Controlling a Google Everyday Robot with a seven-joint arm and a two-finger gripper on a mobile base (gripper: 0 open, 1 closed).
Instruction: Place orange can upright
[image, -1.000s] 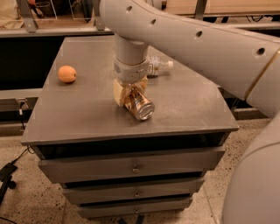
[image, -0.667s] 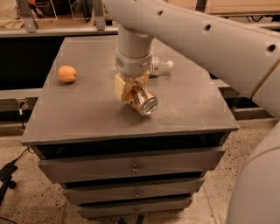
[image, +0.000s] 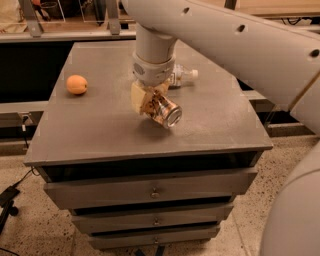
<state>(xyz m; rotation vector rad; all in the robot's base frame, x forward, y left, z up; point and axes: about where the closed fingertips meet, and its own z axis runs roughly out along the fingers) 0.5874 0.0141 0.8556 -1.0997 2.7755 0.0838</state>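
**Can gripped and tilted above the worktop**

The big white arm (image: 235, 45) swept in from the upper right, and its wrist turned straight down over the middle of the grey worktop (image: 100, 127). At its end was the tool (image: 151, 104), its tan fingers (image: 137, 97) clamped on the orange can (image: 164, 110). The can was held on a slant, not upright. Its silver end faced down and to the right, toward the camera, and its copper body ran back up into the tool. It seemed to hang just clear of the surface, with a shadow under it, though whether its lower rim touched could not be told.

Against a second ago, the can had come up a little and drifted slightly right. The arm above it had swung further across the top of the view.

Nothing else had budged. The round orange fruit (image: 77, 84) sat well apart on the left side of the worktop. The clear bottle (image: 183, 76) lay on its side just behind the wrist. The drawers (image: 150, 192) below were closed.
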